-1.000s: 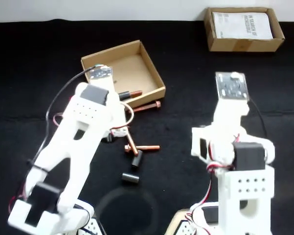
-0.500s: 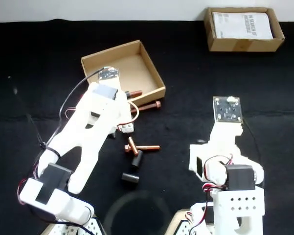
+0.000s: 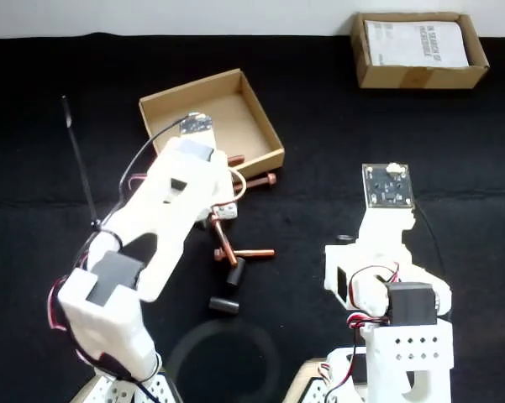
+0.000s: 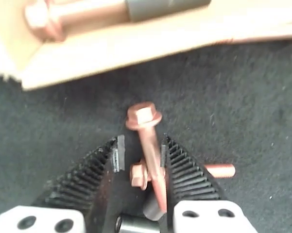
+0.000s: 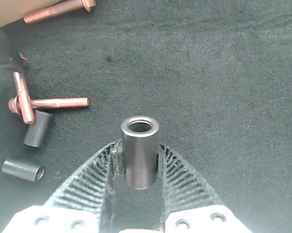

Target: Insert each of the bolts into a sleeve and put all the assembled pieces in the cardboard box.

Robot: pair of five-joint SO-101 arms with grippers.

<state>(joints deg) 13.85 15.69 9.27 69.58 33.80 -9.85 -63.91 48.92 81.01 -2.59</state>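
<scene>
A copper bolt (image 4: 145, 131) is lying on the black table (image 3: 336, 101), just left of centre in the high view. The left gripper (image 4: 142, 141) is straddling it with jaws apart: one finger (image 4: 182, 170) is sitting right against the shank, the other standing off a touch. A second bolt (image 3: 250, 252) is lying across that shank, the two touching where they cross. Just below the cross, a loose sleeve (image 3: 235, 273) is resting beside the first bolt's tip. Another sleeve (image 3: 224, 305) is lying a little lower, apart from it.

Up towards the upper left, the cardboard box (image 3: 227, 117) is sitting open. One assembled piece (image 4: 116, 9) (a bolt head poking out of a grey sleeve) is lying inside along the wall nearest the arms. A third bolt (image 3: 256, 180) is lying on the table just outside that same wall.

Over on the right of the high view, the right arm (image 3: 395, 277) is standing well apart from the pile. Its wrist view is showing the right gripper (image 5: 139, 145) clamped on a held sleeve (image 5: 140, 155), upright, open bore facing the camera, black table behind it.

In the top right corner a smaller box (image 3: 403, 77) is sitting with a printed sheet (image 3: 416, 42) inside, far from everything else.
</scene>
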